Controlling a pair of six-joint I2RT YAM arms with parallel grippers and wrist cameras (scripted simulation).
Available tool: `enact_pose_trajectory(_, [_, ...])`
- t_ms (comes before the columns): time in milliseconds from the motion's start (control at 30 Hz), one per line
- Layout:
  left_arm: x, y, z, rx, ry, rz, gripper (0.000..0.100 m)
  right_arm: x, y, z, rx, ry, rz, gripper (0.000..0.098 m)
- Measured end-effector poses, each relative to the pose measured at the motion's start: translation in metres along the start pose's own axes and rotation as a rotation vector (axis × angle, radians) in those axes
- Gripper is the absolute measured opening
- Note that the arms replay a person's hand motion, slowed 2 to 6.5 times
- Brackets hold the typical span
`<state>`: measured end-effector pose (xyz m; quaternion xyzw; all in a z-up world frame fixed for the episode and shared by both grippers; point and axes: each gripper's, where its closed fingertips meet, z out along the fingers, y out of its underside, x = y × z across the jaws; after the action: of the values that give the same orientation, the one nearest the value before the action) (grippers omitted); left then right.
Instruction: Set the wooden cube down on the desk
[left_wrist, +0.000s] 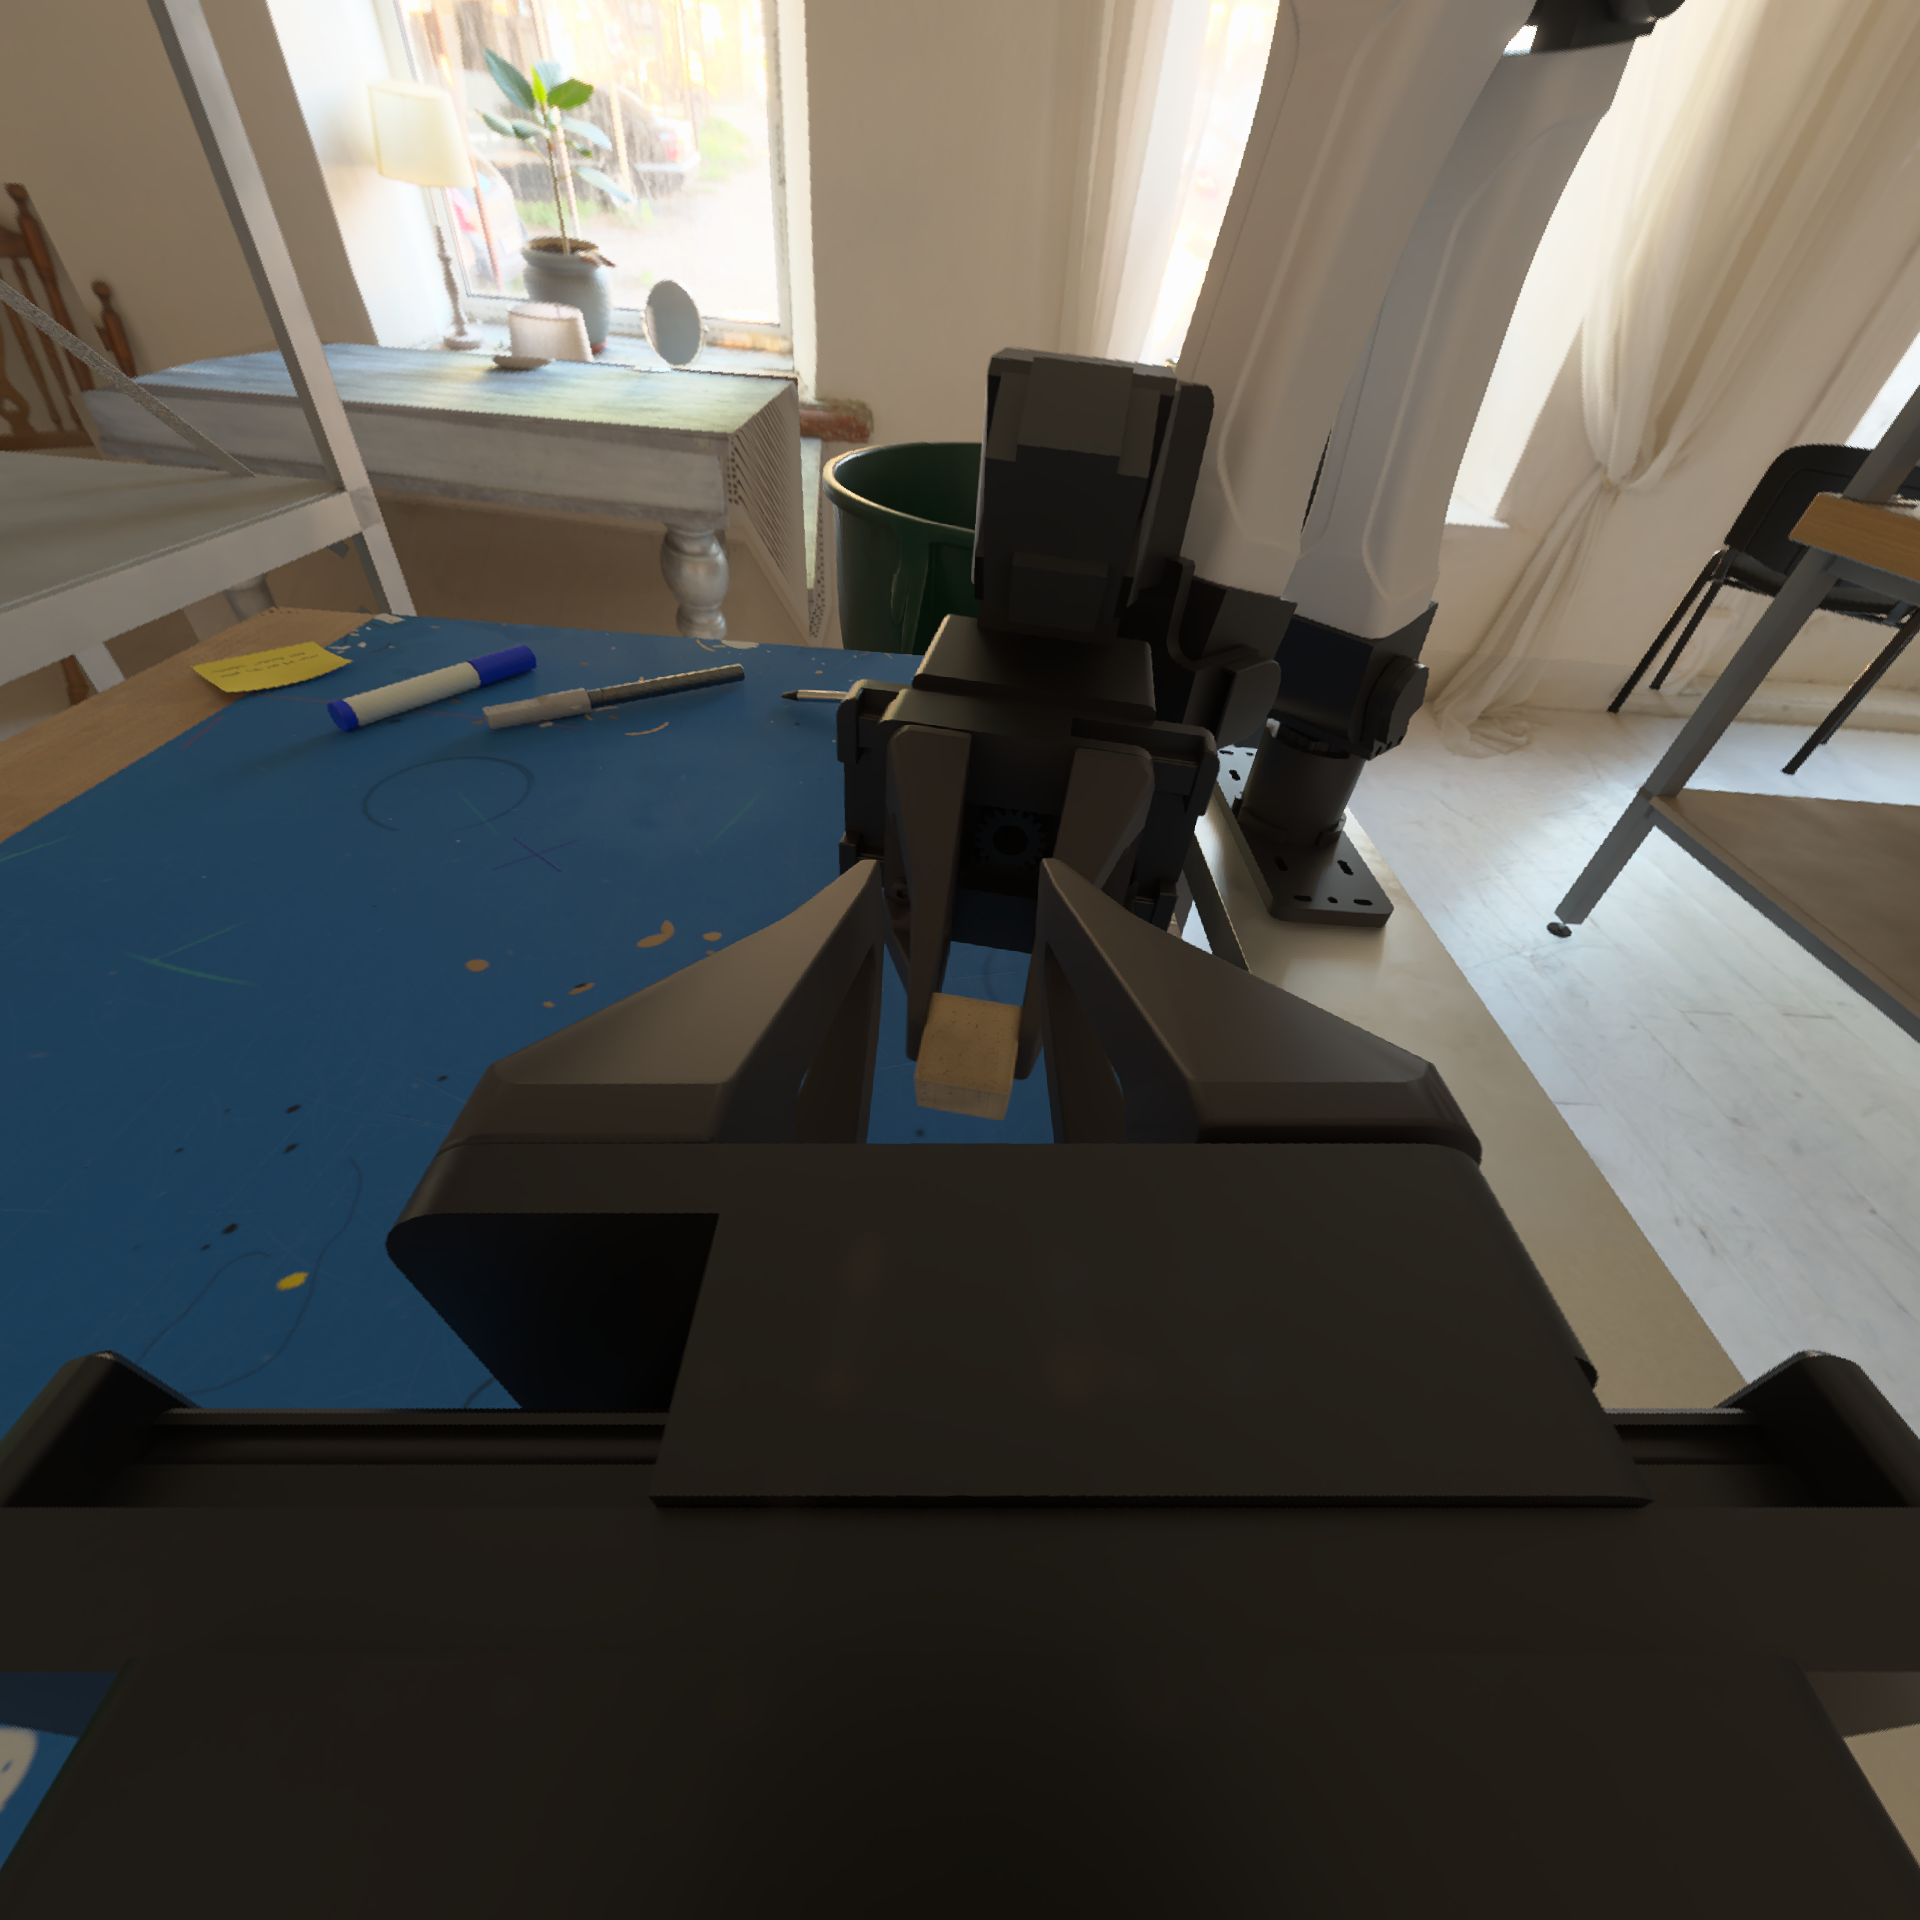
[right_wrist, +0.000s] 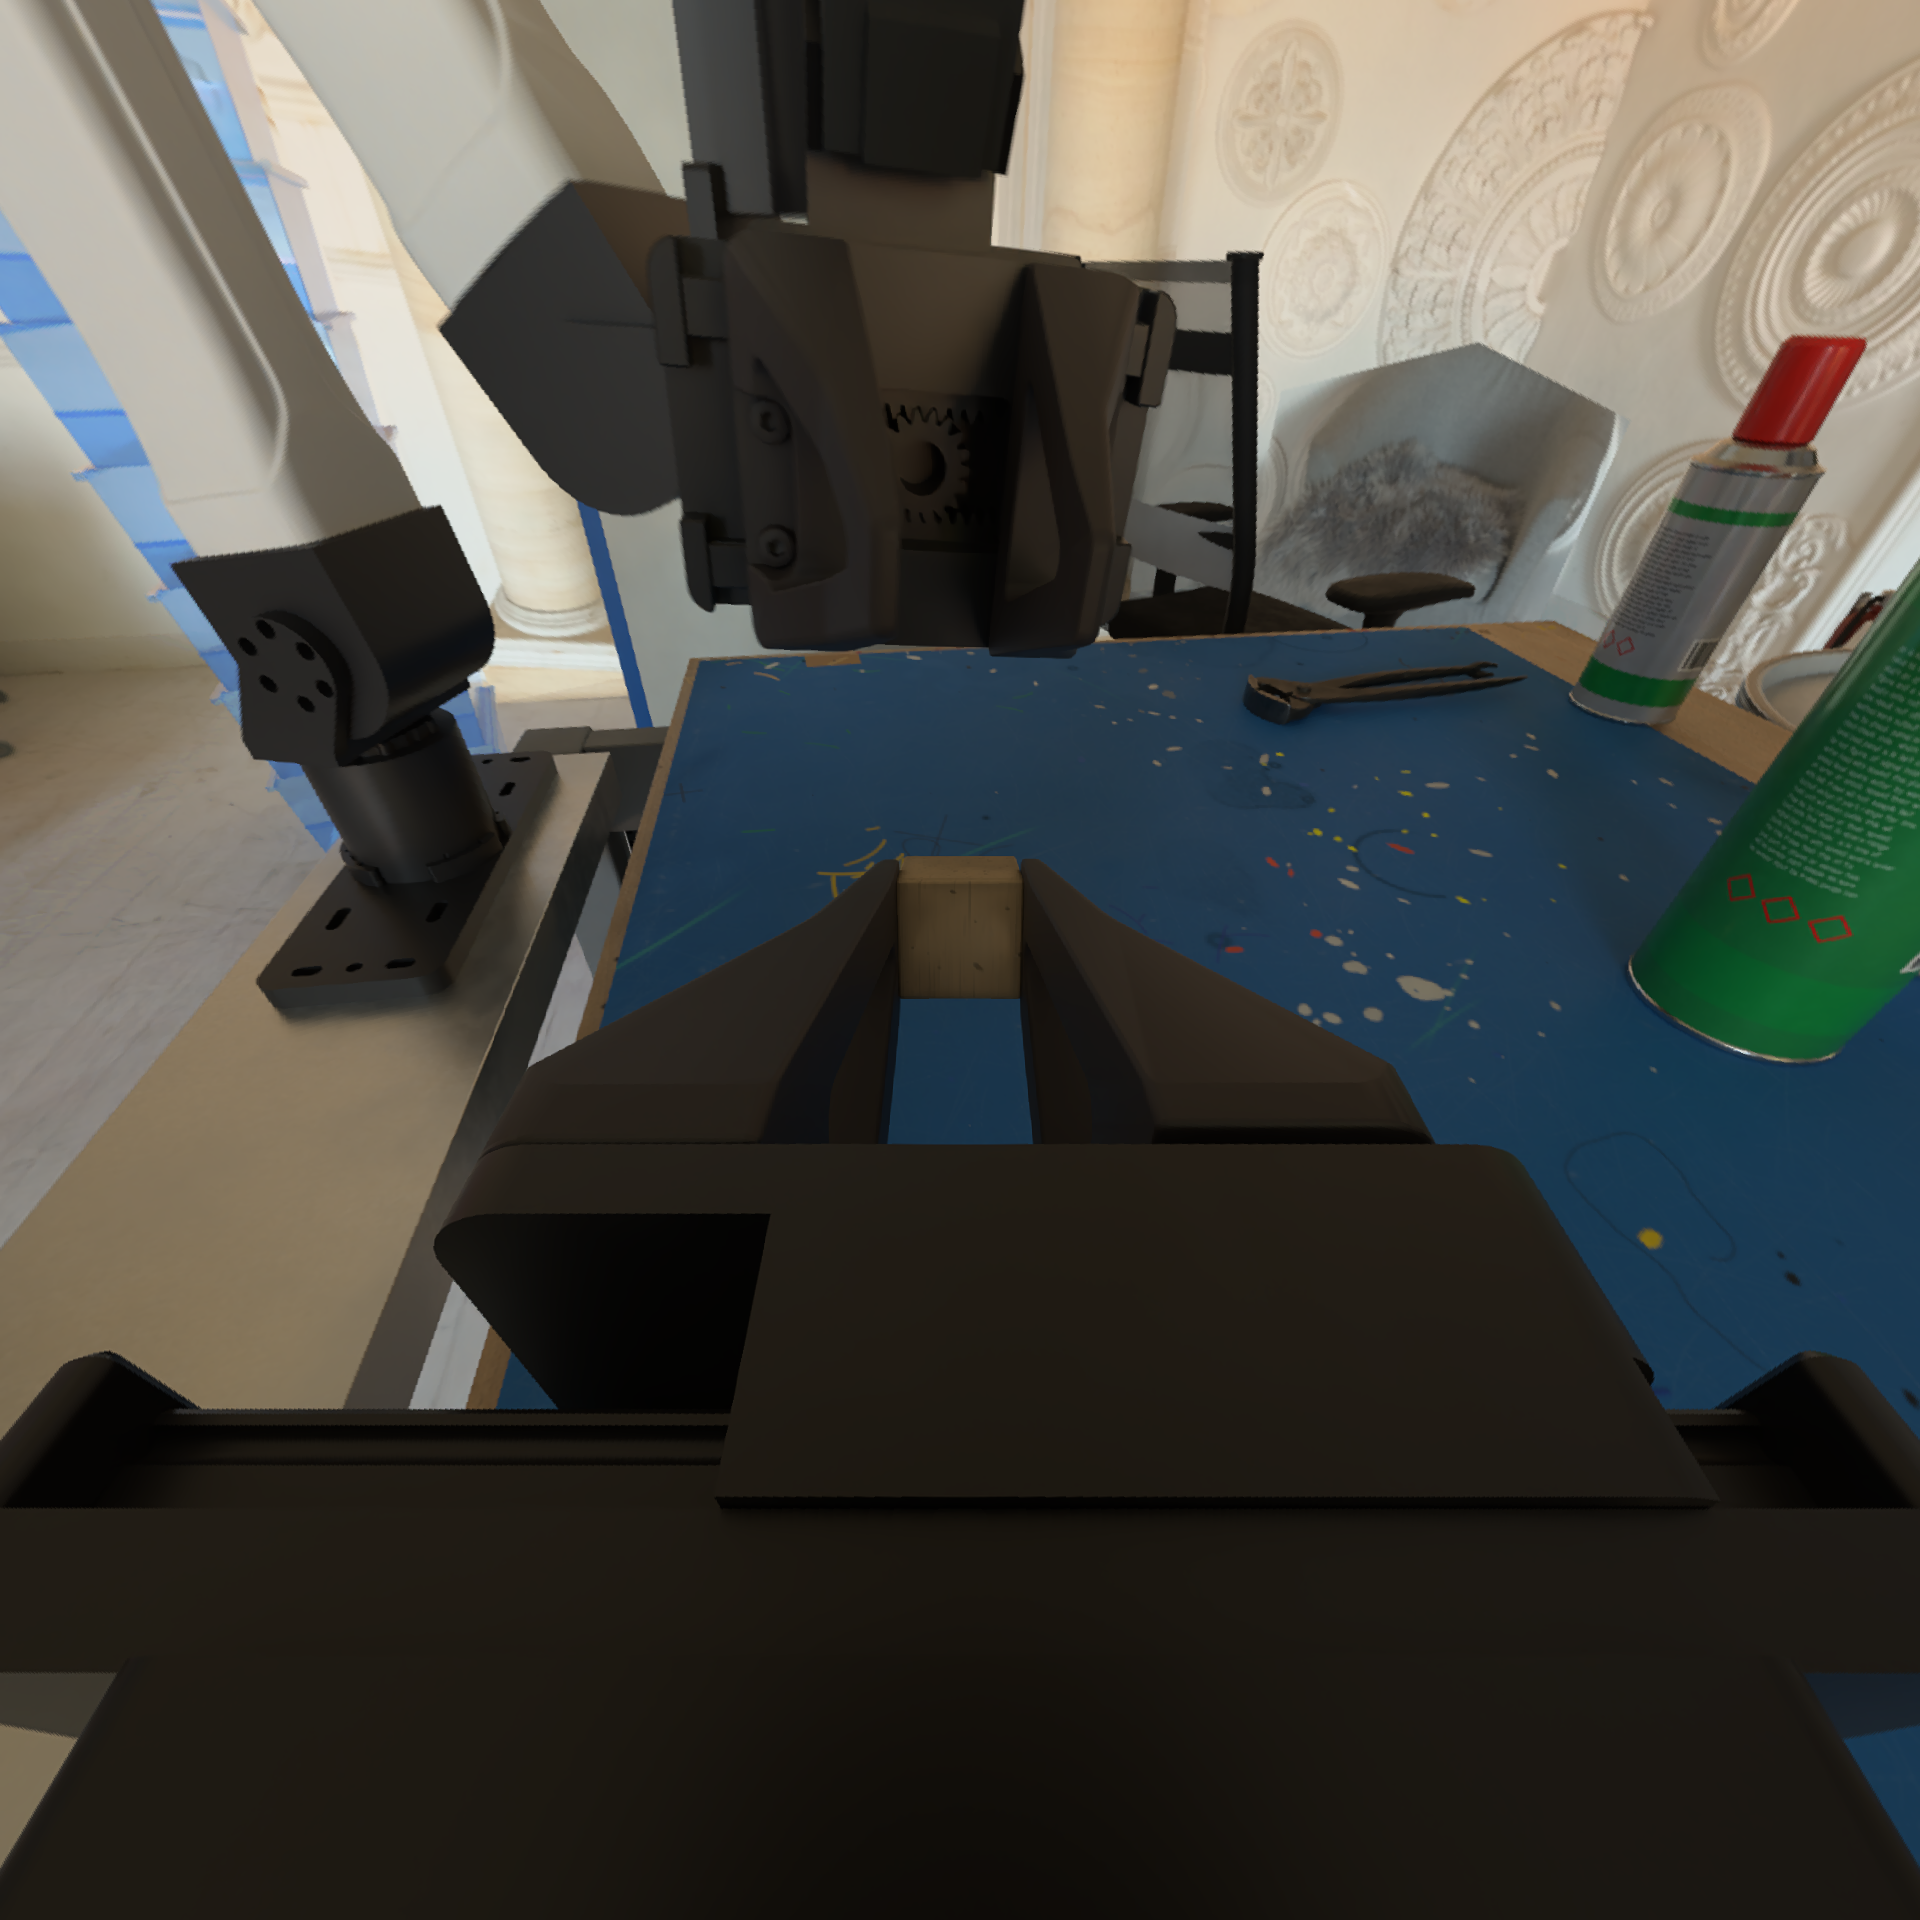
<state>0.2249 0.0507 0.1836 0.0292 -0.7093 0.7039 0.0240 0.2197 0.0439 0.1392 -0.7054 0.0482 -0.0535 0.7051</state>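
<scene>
Wooden cube (right_wrist: 957, 928) is sitting clamped between the fingertips of the right gripper (right_wrist: 959, 883), hanging above the blue desk (right_wrist: 1143, 831) near its edge; whether it is touching the surface I cannot tell. Facing it, the left gripper (left_wrist: 961, 883) is holding its fingers spread with nothing between them, the cube (left_wrist: 966, 1051) showing beyond them. Farther off are lying a blue marker (left_wrist: 431, 687), a grey pen (left_wrist: 613, 696), pincers (right_wrist: 1371, 688) and two spray cans (right_wrist: 1704, 540) (right_wrist: 1808, 862).
</scene>
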Motion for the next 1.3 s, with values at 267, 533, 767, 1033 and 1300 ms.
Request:
enact_pose_trajectory(267, [0.000, 0.010, 0.008, -0.046, -0.028, 0.010, 0.028, 0.004, 0.007, 0.003, -0.043, 0.034, -0.008, 0.0190])
enact_pose_trajectory(533, [-0.013, 0.006, 0.000, -0.031, -0.067, -0.025, 0.019, 0.004, -0.002, 0.001, -0.006, 0.025, -0.018, 0.0190])
enact_pose_trajectory(767, [-0.022, 0.005, -0.009, -0.018, -0.110, -0.010, 0.017, 0.003, -0.006, -0.002, 0.020, 0.019, -0.026, 0.0190])
enact_pose_trajectory(1033, [-0.014, 0.002, -0.004, -0.003, -0.067, -0.011, 0.021, 0.007, -0.001, -0.003, -0.006, 0.047, -0.016, 0.0190])
enact_pose_trajectory(1300, [-0.006, 0.008, 0.006, -0.021, -0.048, -0.015, 0.026, 0.011, 0.006, -0.001, -0.043, 0.075, -0.005, 0.0190])
